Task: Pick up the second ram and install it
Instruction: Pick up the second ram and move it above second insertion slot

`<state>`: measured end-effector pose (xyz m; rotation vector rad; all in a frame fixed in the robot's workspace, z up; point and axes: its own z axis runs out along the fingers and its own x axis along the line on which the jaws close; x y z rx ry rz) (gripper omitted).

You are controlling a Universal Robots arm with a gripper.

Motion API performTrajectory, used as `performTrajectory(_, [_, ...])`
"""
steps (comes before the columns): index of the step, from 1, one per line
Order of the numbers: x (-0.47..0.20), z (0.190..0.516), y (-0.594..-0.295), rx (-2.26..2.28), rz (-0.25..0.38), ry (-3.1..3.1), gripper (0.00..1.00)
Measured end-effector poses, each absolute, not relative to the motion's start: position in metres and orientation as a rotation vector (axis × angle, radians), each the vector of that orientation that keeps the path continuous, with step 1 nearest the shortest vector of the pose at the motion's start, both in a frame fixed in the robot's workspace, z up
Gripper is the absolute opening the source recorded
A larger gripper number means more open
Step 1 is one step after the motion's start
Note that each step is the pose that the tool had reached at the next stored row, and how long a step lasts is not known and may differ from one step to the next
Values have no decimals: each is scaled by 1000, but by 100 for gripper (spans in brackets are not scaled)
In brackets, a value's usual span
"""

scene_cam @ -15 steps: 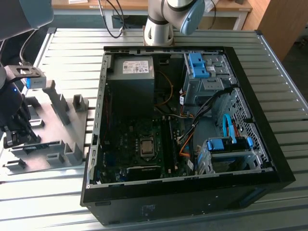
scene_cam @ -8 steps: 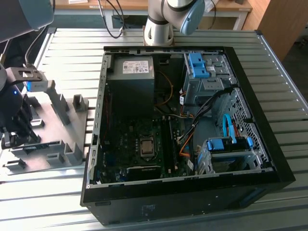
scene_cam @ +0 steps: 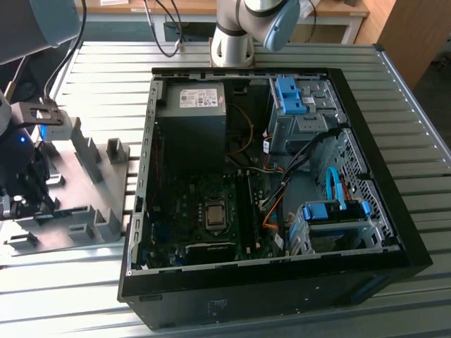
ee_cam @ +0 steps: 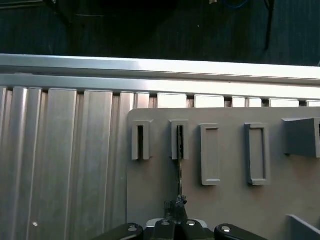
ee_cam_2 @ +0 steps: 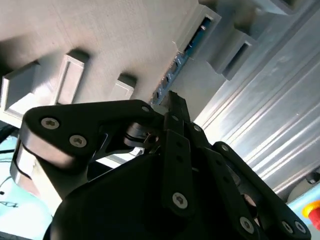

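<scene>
Now | arm (scene_cam: 234,39) low over tray (ee_cam: 225,210) | fingers (ee_cam_2: 176,112) pinch second ram (ee_cam: 179,144)

Grey tray (ee_cam: 150,200): upright slot blocks (ee_cam: 140,141) stand close beside the second ram (ee_cam: 179,145), with open air above. Computer case (scene_cam: 282,296): walls ring the motherboard (scene_cam: 180,204), and loose cables (scene_cam: 275,201) crowd its sockets' flank.

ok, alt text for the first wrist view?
The gripper is closed on a thin memory stick, seen edge-on, whose far end sits in a narrow slot of the grey tray. The matching slot beside it looks empty, and the tray lies on a ribbed metal table.
</scene>
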<state>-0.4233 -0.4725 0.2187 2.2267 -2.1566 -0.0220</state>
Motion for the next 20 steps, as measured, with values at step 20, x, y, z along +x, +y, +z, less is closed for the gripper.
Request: performTrajectory(20, [-424, 216, -473, 2240, -52, -2171, 16])
